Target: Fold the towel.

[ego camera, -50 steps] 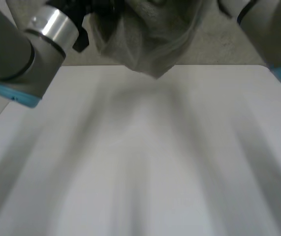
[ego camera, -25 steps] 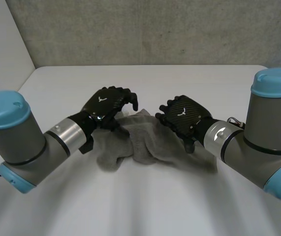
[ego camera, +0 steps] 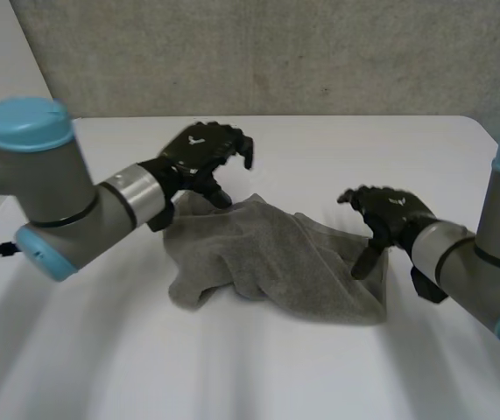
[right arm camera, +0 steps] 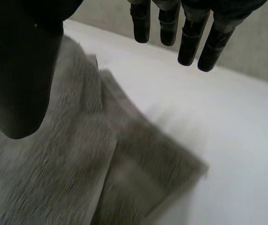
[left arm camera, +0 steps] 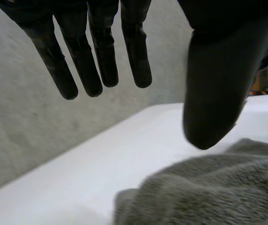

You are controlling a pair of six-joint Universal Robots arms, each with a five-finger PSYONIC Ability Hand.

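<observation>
Currently on the white worktop: one rumpled grey terry towel, lying in a loose heap between the two arms.

Entry, left robot hand: fingers straight and apart, holding nothing, raised just above the towel's far corner.

Entry, right robot hand: likewise spread and empty, over the towel's edge on its own side.

Change: half a second ago both held the cloth lifted high above the worktop; now lowered, released and drawn apart.

Judgement: the fold is uneven and probably needs a fresh grasp.
</observation>
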